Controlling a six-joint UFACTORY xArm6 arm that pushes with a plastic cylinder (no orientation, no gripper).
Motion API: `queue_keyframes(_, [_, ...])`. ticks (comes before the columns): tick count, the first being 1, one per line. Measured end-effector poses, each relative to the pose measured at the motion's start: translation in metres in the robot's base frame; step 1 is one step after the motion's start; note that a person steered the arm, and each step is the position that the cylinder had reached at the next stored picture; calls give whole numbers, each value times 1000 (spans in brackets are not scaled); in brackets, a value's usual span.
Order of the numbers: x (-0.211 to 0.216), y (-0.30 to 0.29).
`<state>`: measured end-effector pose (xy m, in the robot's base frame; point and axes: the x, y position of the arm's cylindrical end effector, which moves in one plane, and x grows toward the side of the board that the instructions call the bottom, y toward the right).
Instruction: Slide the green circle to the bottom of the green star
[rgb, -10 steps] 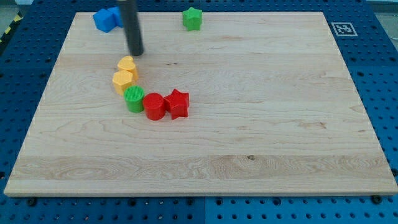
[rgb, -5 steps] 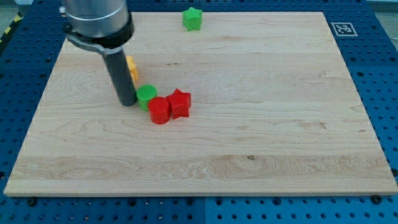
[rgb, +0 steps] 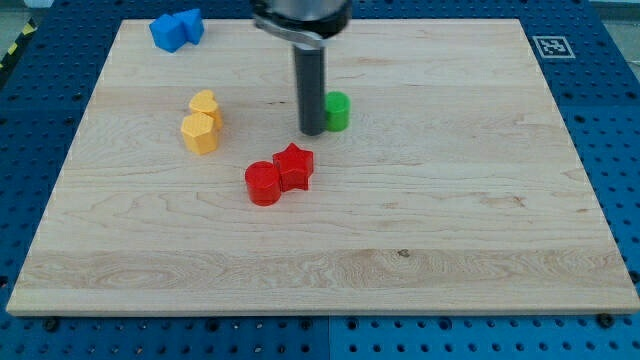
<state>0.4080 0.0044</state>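
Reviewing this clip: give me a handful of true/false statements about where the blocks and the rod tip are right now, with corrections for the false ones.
1. My tip sits just to the view's left of the green circle. True.
2. The green star is plainly visible at the view's top. False: it does not show; the arm covers that area.
3. The red circle and red star sit side by side, touching. True.
4. The green circle rests against the yellow blocks. False: it lies well to their right, apart from them.
5. The blue blocks lie near the view's top left corner of the board. True.
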Motion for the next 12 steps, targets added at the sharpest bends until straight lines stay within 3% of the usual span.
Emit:
queue_keyframes(3, [-15, 56])
queue_keyframes(7, [-90, 29])
queue_keyframes(10, [-85, -5])
queue_keyframes(12, [-114, -5])
